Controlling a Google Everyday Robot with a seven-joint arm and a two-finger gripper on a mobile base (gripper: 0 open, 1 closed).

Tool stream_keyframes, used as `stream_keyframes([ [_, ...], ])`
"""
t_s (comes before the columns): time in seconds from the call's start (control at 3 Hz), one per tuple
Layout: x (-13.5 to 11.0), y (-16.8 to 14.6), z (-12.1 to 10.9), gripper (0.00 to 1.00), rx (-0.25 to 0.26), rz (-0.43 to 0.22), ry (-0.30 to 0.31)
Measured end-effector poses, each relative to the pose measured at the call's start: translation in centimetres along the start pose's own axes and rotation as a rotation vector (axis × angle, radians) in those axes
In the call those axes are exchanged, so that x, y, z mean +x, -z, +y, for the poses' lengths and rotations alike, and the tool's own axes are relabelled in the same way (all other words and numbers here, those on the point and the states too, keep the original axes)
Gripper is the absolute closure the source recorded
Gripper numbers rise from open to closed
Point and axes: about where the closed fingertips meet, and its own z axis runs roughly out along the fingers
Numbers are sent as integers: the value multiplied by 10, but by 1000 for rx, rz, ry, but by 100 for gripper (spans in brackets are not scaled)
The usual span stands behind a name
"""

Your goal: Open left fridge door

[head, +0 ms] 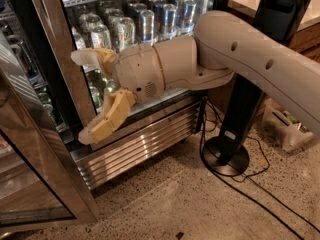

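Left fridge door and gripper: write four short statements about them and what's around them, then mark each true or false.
1. The left fridge door stands swung out from the fridge. True.
2. The gripper is shut on the door's frame. False: its fingers are spread and hold nothing, in front of the fridge, right of the door's edge.
3. Cans stand on the shelf behind the arm. True.
4. The black stand is left of the fridge. False: it stands on the floor to the right.
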Motion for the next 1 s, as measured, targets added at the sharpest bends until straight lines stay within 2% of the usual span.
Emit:
stream_keyframes([
  [0.33, -1, 0, 0, 0, 1, -1, 2],
  [0.67, -2, -1, -3, 0, 24, 22, -4],
  [1.0, 1, 5, -12, 0, 145, 36, -24],
])
